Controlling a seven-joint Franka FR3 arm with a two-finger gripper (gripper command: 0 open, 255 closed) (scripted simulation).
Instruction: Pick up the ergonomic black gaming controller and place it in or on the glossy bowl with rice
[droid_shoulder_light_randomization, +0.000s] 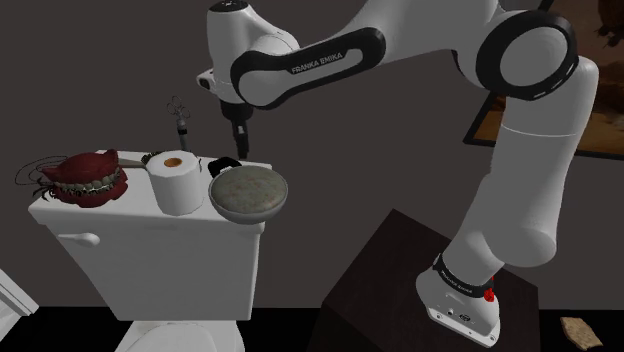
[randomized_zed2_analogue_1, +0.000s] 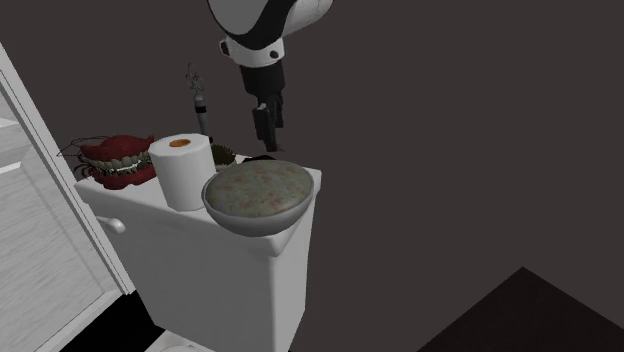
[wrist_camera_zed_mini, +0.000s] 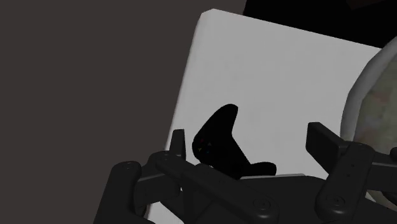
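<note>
Black controller (wrist_camera_zed_mini: 222, 143) lies on white tank lid (wrist_camera_zed_mini: 267, 70), just beside bowl (randomized_zed2_analogue_1: 250, 222). Gripper (wrist_camera_zed_mini: 248, 135) above it, jaws released, not touching. Judged light, rigid, smooth-shelled; pinch across narrow middle, not splayed handles.

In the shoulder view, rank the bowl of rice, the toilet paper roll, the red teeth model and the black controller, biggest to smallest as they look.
1. bowl of rice and red teeth model: about alike, not ranked
2. toilet paper roll
3. black controller, partly behind the bowl
</note>
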